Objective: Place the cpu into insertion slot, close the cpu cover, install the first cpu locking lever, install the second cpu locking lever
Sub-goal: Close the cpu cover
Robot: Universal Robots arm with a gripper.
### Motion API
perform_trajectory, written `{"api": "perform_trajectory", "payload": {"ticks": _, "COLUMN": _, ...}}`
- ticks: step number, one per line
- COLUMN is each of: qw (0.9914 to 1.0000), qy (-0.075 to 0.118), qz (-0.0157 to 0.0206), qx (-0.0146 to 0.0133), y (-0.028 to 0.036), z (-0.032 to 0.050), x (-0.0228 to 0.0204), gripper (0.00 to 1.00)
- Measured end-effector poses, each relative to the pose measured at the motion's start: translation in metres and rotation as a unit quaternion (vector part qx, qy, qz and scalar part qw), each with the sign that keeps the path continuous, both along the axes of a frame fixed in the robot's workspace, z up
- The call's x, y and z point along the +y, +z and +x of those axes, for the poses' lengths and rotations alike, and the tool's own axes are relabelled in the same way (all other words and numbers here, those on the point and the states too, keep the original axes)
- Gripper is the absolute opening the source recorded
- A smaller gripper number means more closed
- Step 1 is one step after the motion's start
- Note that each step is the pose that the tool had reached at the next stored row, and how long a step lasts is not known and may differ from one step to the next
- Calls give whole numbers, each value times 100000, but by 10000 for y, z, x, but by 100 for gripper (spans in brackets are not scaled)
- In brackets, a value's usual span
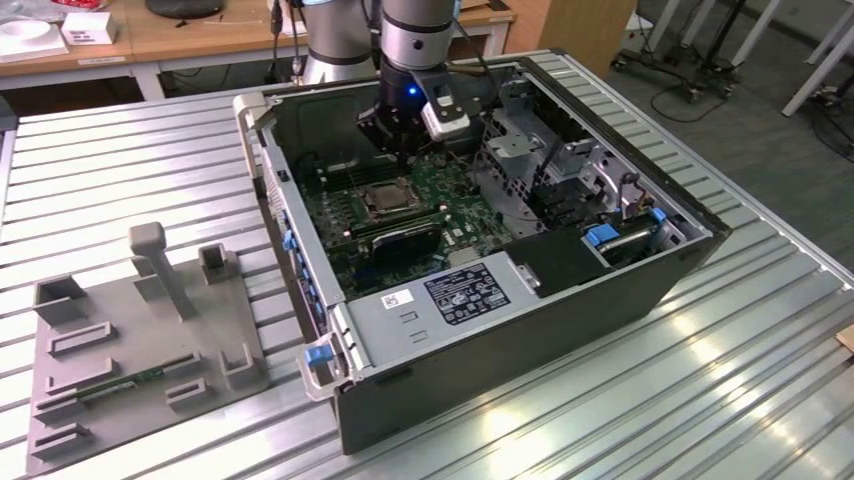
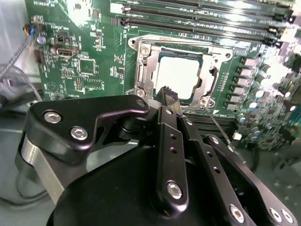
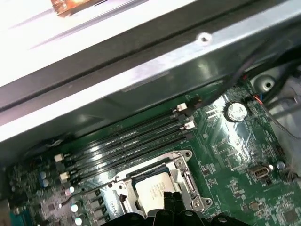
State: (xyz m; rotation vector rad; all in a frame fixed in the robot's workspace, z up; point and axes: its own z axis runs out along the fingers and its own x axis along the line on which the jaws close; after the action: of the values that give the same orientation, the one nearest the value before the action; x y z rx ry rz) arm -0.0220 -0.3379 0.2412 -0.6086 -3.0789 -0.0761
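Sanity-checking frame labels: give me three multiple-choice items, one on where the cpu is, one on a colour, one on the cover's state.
1. Where is the cpu? A seated on the motherboard; B on the grey tray outside the case; C on the bare table.
2. Colour of the motherboard? A blue; B green; C red.
3. The cpu cover is: A standing upright; B taken off; C lying flat around the cpu.
Key: A, it sits on the board just beyond the gripper; B, the board is green in both wrist views; C, its frame lies flat round the chip.
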Motion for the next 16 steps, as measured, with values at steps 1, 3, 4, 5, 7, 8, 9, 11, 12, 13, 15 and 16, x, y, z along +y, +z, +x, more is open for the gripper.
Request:
{"api": "perform_trajectory", "payload": {"ticks": 1, "qw": 99997, "qy": 733, "qz": 0, "qx": -2, "y": 0, "z": 0, "x": 0, "gripper": 11}}
{"api": "perform_trajectory", "payload": {"ticks": 3, "qw": 99976, "qy": 2191, "qz": 2, "qx": -3, "y": -1, "z": 0, "x": 0, "gripper": 11}}
{"api": "perform_trajectory", "payload": {"ticks": 4, "qw": 99958, "qy": 2914, "qz": 0, "qx": -4, "y": -1, "z": 0, "x": 0, "gripper": 11}}
{"api": "perform_trajectory", "payload": {"ticks": 5, "qw": 99935, "qy": 3615, "qz": 0, "qx": -10, "y": -1, "z": 0, "x": 0, "gripper": 11}}
{"api": "perform_trajectory", "payload": {"ticks": 7, "qw": 99887, "qy": 4750, "qz": 0, "qx": -15, "y": -1, "z": 0, "x": 0, "gripper": 11}}
{"api": "perform_trajectory", "payload": {"ticks": 8, "qw": 99860, "qy": 5287, "qz": 0, "qx": -27, "y": -1, "z": 0, "x": 0, "gripper": 11}}
{"api": "perform_trajectory", "payload": {"ticks": 9, "qw": 99828, "qy": 5862, "qz": 4, "qx": -52, "y": -2, "z": 0, "x": 0, "gripper": 11}}
{"api": "perform_trajectory", "payload": {"ticks": 11, "qw": 99740, "qy": 7211, "qz": 3, "qx": -125, "y": -4, "z": 0, "x": 0, "gripper": 11}}
{"api": "perform_trajectory", "payload": {"ticks": 12, "qw": 99679, "qy": 8002, "qz": -1, "qx": -171, "y": -6, "z": 0, "x": 0, "gripper": 11}}
{"api": "perform_trajectory", "payload": {"ticks": 13, "qw": 99611, "qy": 8814, "qz": -5, "qx": -220, "y": -8, "z": 0, "x": 0, "gripper": 11}}
{"api": "perform_trajectory", "payload": {"ticks": 15, "qw": 99446, "qy": 10506, "qz": -8, "qx": -322, "y": -12, "z": 1, "x": 0, "gripper": 11}}
{"api": "perform_trajectory", "payload": {"ticks": 16, "qw": 99357, "qy": 11315, "qz": -15, "qx": -367, "y": -14, "z": 0, "x": 0, "gripper": 11}}
